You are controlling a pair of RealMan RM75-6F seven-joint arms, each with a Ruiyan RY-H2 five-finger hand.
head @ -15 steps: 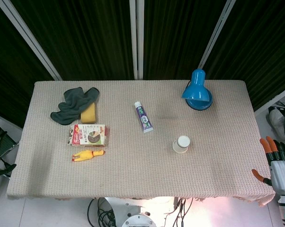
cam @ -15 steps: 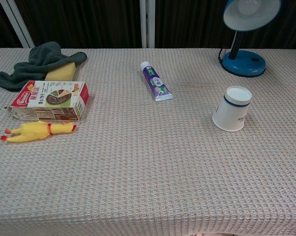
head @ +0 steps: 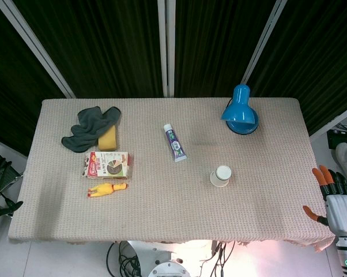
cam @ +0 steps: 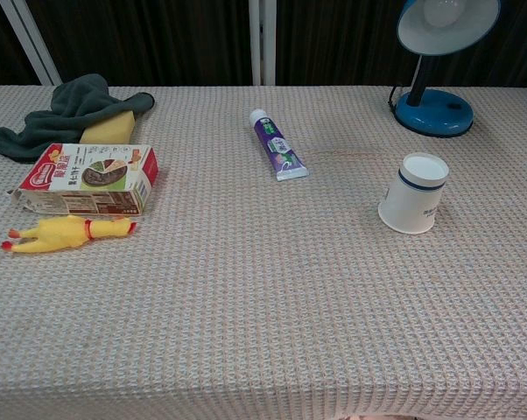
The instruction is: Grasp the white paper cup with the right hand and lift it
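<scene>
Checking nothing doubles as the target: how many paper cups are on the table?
1: the white paper cup stands on the table's right half, in front of the blue lamp. None hidden that I can see.

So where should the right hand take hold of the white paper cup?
Around its side wall, coming from the right: the white paper cup stands apart from other things with its narrow end up, and the right hand waits open off the table's right edge.

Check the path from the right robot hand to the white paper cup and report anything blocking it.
Nothing visible blocks it. The right robot hand sits off the table's right edge, holding nothing. Only bare tablecloth lies between it and the white paper cup. The blue lamp stands farther back, off that line.
</scene>
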